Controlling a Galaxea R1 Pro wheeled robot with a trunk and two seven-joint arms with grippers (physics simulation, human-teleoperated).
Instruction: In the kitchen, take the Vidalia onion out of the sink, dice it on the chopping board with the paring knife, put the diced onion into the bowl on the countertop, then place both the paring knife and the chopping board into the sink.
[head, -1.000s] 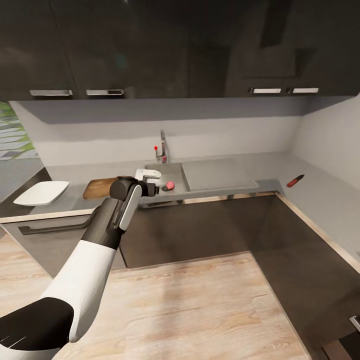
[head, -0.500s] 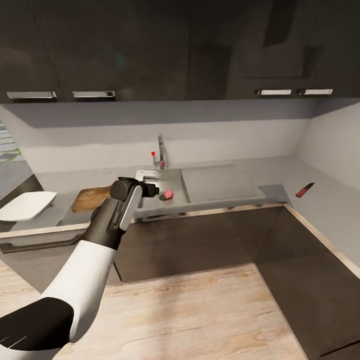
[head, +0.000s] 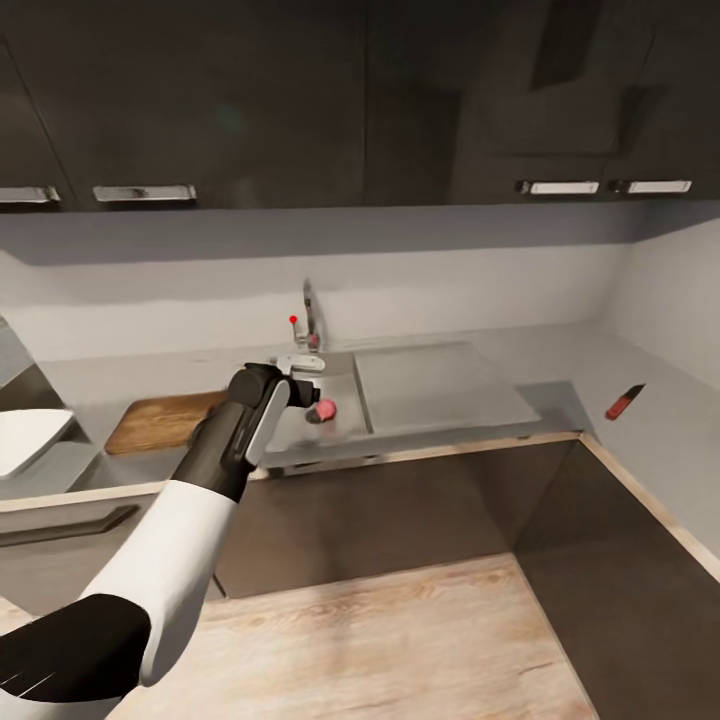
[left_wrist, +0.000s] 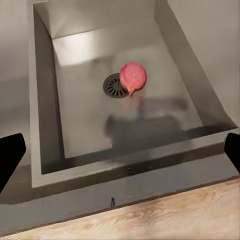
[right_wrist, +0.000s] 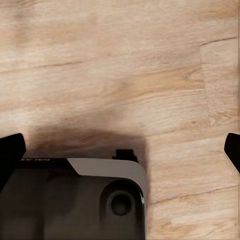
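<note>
Here the Vidalia onion (left_wrist: 132, 77) lies in the sink (left_wrist: 195, 90), below the spread left tool (left_wrist: 120, 150).

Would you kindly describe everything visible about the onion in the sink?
The onion is a small pinkish-red lump, rounded with a short point at one end, smooth and whole, with no cuts showing. It lies on the floor of the brushed-steel sink, right beside the round drain and overlapping its edge in the left wrist view. In the head view it shows as a small red spot in the basin, just past the left gripper, whose fingers are spread wide and not touching it.
</note>
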